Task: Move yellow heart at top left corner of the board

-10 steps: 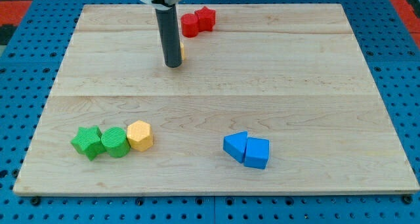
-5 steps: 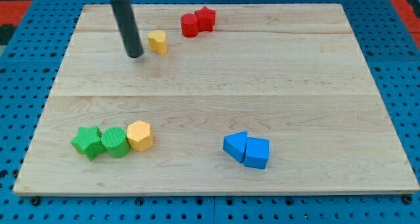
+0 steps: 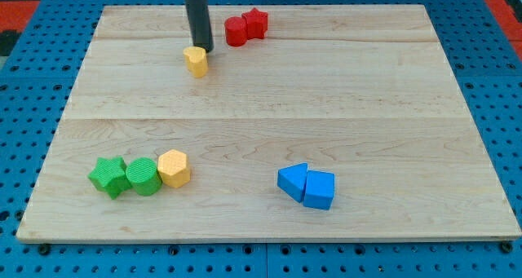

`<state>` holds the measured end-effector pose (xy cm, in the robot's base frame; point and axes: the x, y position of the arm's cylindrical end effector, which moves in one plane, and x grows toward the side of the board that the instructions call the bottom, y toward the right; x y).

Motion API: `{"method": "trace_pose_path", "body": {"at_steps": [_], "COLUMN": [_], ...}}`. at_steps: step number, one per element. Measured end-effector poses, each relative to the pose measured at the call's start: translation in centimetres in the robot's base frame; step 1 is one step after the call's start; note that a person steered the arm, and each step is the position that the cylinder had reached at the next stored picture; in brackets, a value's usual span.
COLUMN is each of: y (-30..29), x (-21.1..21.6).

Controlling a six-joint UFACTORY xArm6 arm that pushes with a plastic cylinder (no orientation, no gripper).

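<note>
The yellow heart [image 3: 196, 61] lies on the wooden board [image 3: 269, 115], left of centre in the upper part, well right of the top left corner. My tip [image 3: 201, 49] stands just above the heart's upper edge, touching or nearly touching it. The dark rod rises out of the view's top.
A red cylinder [image 3: 236, 31] and a red star [image 3: 256, 22] sit together right of my tip near the top edge. A green star [image 3: 108, 176], a green cylinder [image 3: 143, 177] and a yellow hexagon [image 3: 174, 168] line up at lower left. Two blue blocks [image 3: 307, 186] sit at lower centre-right.
My tip swung from in front of the heart to its left, then to just above it. The heart slid left and then slightly down.
</note>
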<state>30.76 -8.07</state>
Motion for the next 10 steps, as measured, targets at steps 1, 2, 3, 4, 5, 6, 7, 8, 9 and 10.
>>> {"method": "trace_pose_path", "body": {"at_steps": [1, 2, 3, 4, 5, 6, 7, 8, 9, 10], "y": [3.2, -3.4, -8.6, -7.9, -9.1, -11.2, -11.1, -12.6, -15.4, -12.7], "x": [1.9, 2.9, 2.7, 5.8, 5.7, 0.3, 1.8, 5.1, 4.5, -0.7]}}
